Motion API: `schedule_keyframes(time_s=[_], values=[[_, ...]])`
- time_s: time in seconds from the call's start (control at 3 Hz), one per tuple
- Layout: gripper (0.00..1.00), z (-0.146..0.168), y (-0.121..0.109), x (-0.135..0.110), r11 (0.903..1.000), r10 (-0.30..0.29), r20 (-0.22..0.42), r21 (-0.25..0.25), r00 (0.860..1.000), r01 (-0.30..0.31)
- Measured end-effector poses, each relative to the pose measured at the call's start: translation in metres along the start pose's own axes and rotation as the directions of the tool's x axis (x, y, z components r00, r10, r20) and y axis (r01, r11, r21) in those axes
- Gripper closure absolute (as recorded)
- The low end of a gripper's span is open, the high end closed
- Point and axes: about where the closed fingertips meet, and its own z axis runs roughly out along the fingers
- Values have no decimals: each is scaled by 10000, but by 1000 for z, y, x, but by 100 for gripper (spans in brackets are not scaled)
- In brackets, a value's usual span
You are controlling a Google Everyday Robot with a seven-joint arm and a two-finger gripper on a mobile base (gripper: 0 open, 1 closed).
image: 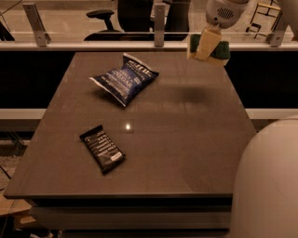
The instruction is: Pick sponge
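Above table [186, 139], end effector [207, 47] with green-yellow sponge [220, 49]

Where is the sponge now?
In the camera view's upper right, the sponge hangs in the gripper above the table's far right edge, right of the chip bag.

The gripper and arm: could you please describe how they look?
The gripper, top right above the table's far edge, has pale cream flat fingers beneath a rounded white wrist with a dotted grille. A smooth white shell fills the lower right. No cables show.
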Motion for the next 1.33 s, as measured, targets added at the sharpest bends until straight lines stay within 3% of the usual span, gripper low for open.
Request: schedule_keyframes(time_s=[0.67, 1.33], values=[[100, -35, 4, -10, 9984, -510, 545, 271, 9972, 496], [100, -39, 7, -10, 9973, -716, 940, 198, 9930, 700]])
